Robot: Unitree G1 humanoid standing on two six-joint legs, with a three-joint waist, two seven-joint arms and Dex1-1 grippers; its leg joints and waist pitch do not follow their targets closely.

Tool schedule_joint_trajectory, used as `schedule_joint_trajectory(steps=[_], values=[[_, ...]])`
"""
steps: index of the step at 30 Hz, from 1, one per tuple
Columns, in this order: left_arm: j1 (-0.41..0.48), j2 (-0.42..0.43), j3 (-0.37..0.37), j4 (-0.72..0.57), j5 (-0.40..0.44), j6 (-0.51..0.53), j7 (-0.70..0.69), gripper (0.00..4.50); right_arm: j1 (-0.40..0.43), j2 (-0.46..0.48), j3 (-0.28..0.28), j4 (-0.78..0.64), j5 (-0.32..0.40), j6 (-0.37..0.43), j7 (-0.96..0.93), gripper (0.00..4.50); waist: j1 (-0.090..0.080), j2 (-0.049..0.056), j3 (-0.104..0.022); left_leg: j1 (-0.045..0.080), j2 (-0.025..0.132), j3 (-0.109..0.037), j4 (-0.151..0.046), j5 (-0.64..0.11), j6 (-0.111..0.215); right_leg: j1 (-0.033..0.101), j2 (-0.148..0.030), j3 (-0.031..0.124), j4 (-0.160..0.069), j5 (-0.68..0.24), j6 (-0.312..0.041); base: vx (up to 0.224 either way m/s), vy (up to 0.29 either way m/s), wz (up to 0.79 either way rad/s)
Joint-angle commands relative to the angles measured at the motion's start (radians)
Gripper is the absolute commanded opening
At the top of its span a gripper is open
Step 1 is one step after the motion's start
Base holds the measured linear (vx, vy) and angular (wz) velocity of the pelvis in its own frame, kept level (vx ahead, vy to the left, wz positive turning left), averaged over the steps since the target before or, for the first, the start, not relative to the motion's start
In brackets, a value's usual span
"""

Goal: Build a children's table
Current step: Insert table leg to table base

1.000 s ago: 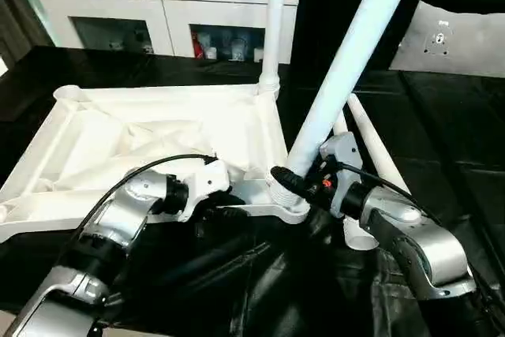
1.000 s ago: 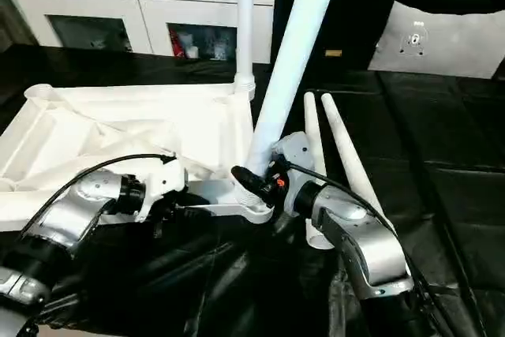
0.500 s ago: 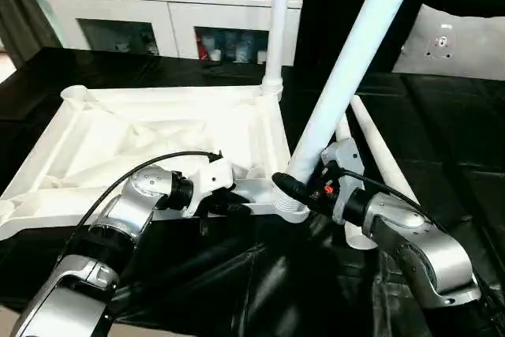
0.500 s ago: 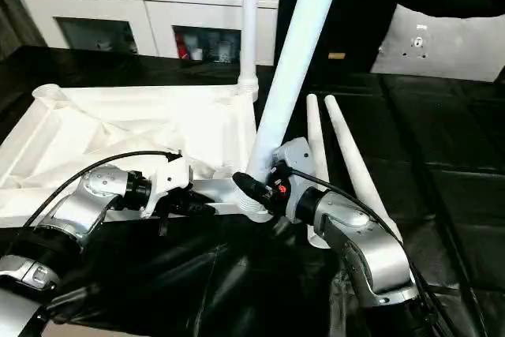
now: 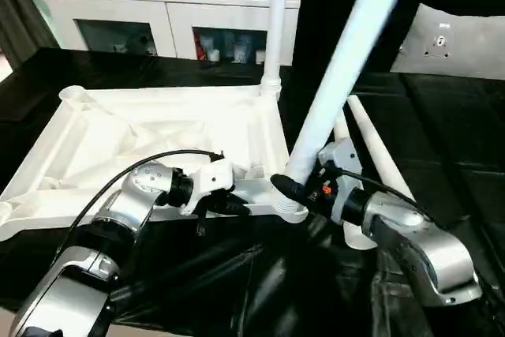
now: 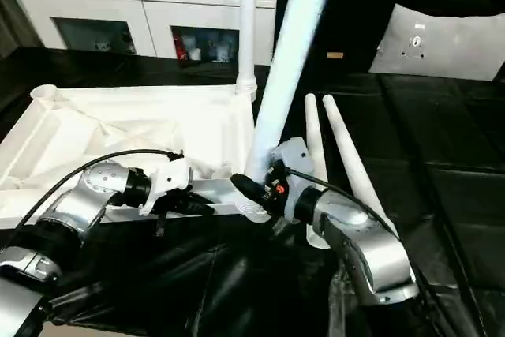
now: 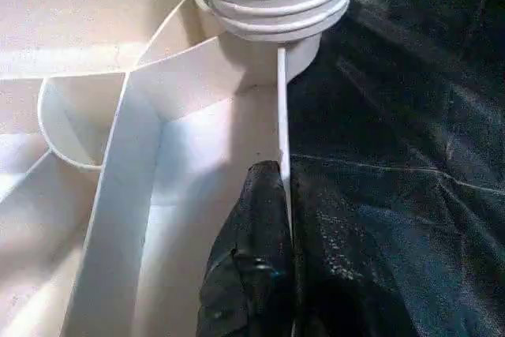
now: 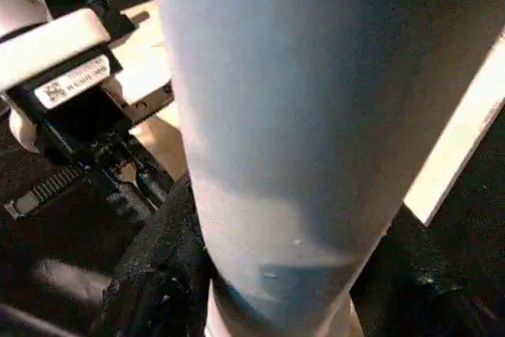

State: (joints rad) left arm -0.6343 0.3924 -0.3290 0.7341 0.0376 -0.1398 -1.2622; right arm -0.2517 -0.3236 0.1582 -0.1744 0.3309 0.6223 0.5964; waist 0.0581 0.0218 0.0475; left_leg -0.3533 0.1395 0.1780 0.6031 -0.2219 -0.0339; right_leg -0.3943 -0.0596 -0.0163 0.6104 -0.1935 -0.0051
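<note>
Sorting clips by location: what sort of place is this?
Likely a furnished room or home-style test area: a white cabinet with glass-fronted shelves and clutter on top, a black sheet covering the work surface, and a grey wall plate behind.

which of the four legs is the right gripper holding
The tilted leg at the tabletop's near corner socket, held in the right gripper. Another stands upright at the far corner; two lie loose.

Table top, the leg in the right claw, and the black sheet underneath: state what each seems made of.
Table top: looks like matte white moulded plastic, with thin ribs and a round socket. Leg: seemingly the same white plastic, smooth, with a ridged screw end. Black sheet: probably thin glossy plastic film; it wrinkles and reflects light.
</note>
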Motion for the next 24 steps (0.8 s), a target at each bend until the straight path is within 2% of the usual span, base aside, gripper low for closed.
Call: schedule_joint_trajectory(steps=[1, 3, 5, 9, 10, 11, 16, 17, 24], values=[[0.017, 0.001, -0.001, -0.002, -0.004, -0.010, -0.014, 0.00, -0.007, -0.021, 0.025, 0.037, -0.014, 0.039, 0.014, 1.88, 0.000, -0.003, -0.051, 0.007, 0.086, -0.036, -0.084, -0.184, -0.015, 0.039, -0.093, 0.049, -0.075, -0.227, -0.220, 0.000, 0.000, 0.00], [0.021, -0.002, 0.006, -0.001, -0.017, -0.019, -0.022, 0.00, -0.014, -0.026, 0.028, 0.054, -0.018, 0.047, 0.016, 1.88, 0.000, -0.005, -0.054, 0.005, 0.084, -0.033, -0.081, -0.149, -0.003, 0.041, -0.092, 0.047, -0.069, -0.155, -0.237, 0.000, 0.000, 0.00], [0.024, -0.001, 0.008, -0.003, -0.020, -0.021, -0.026, 0.00, -0.017, -0.026, 0.026, 0.063, -0.019, 0.051, 0.015, 1.88, 0.001, -0.005, -0.054, 0.004, 0.084, -0.031, -0.078, -0.134, 0.005, 0.044, -0.093, 0.047, -0.067, -0.122, -0.246, 0.000, 0.000, 0.00], [0.041, 0.008, 0.011, -0.028, -0.033, -0.020, -0.048, 0.00, -0.038, -0.031, 0.022, 0.098, -0.021, 0.065, 0.017, 1.88, -0.001, -0.006, -0.050, 0.005, 0.084, -0.033, -0.082, -0.172, -0.004, 0.043, -0.094, 0.048, -0.073, -0.204, -0.239, 0.000, 0.000, 0.00], [0.043, 0.010, 0.012, -0.033, -0.035, -0.019, -0.052, 0.00, -0.041, -0.034, 0.024, 0.101, -0.023, 0.070, 0.018, 1.88, -0.002, -0.014, -0.050, 0.004, 0.085, -0.034, -0.082, -0.169, -0.003, 0.044, -0.095, 0.048, -0.073, -0.222, -0.234, 0.000, 0.000, 0.00], [0.045, 0.013, 0.013, -0.036, -0.037, -0.018, -0.054, 0.00, -0.046, -0.039, 0.027, 0.104, -0.023, 0.081, 0.021, 1.88, -0.003, -0.014, -0.050, 0.005, 0.085, -0.033, -0.083, -0.167, -0.002, 0.043, -0.095, 0.047, -0.074, -0.227, -0.231, 0.000, 0.000, 0.00], [0.042, 0.027, 0.016, -0.029, -0.028, -0.031, -0.055, 0.00, -0.056, -0.068, 0.039, 0.103, -0.013, 0.119, 0.055, 1.88, -0.005, -0.011, -0.051, 0.004, 0.084, -0.032, -0.080, -0.150, 0.007, 0.043, -0.094, 0.048, -0.072, -0.202, -0.231, 0.000, 0.000, 0.00], [0.042, 0.033, 0.014, -0.029, -0.023, -0.038, -0.060, 0.00, -0.058, -0.071, 0.035, 0.100, -0.005, 0.127, 0.062, 1.88, -0.006, -0.014, -0.051, 0.005, 0.085, -0.031, -0.081, -0.146, 0.008, 0.042, -0.093, 0.047, -0.072, -0.197, -0.232, 0.000, 0.000, 0.00], [0.058, 0.049, -0.006, -0.085, -0.030, -0.048, -0.109, 0.00, -0.089, -0.066, 0.064, 0.158, -0.013, 0.110, 0.097, 1.88, -0.006, -0.009, -0.055, 0.003, 0.084, -0.031, -0.077, -0.121, 0.013, 0.045, -0.093, 0.045, -0.064, -0.135, -0.256, 0.000, 0.000, 0.00]])
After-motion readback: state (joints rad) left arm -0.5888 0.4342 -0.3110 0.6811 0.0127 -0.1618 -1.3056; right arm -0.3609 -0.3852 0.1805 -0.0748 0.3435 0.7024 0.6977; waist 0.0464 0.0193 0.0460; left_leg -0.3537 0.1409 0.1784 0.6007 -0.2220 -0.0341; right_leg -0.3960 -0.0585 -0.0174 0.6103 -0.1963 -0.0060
